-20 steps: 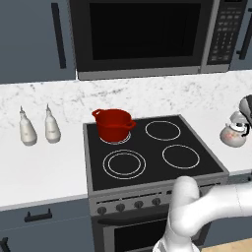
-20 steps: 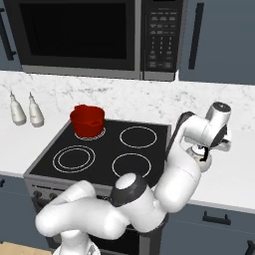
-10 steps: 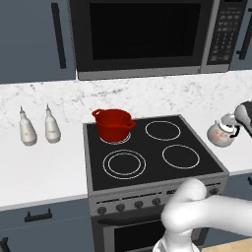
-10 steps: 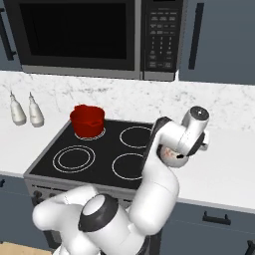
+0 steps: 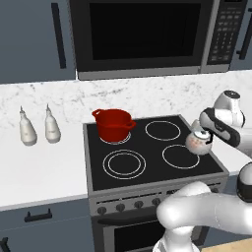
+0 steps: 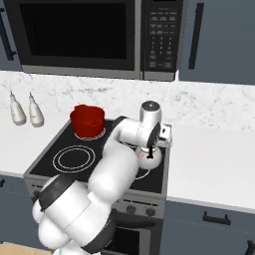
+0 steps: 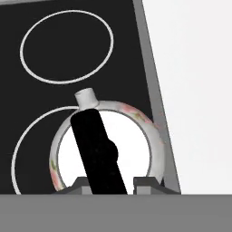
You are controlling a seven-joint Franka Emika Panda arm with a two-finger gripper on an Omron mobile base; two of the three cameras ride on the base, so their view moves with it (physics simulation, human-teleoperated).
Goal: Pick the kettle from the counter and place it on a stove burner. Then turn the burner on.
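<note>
The white kettle (image 5: 197, 143) with a faint reddish pattern hangs over the right part of the black cooktop. My gripper (image 5: 204, 134) is shut on its black arched handle (image 7: 96, 145). From above, the kettle (image 7: 133, 145) overlaps the right side of the front right stove burner (image 7: 17, 154), a thin white ring, and reaches toward the cooktop's right edge. The back right ring (image 7: 67, 46) lies ahead, bare. In the right base view my hand covers only the top of the kettle (image 6: 151, 160). The white counter (image 7: 195, 81) lies just right of the cooktop.
A red two-handled pot (image 5: 114, 124) stands on the back left burner. The front left burner (image 5: 124, 164) has concentric rings. Two white bottles (image 5: 28, 129) (image 5: 51, 127) stand on the left counter. Knobs (image 5: 139, 204) line the stove front. A microwave (image 5: 142, 34) hangs overhead.
The arm has carried the kettle leftward, from above the right counter to over the right side of the cooktop. The pot and bottles have not moved.
</note>
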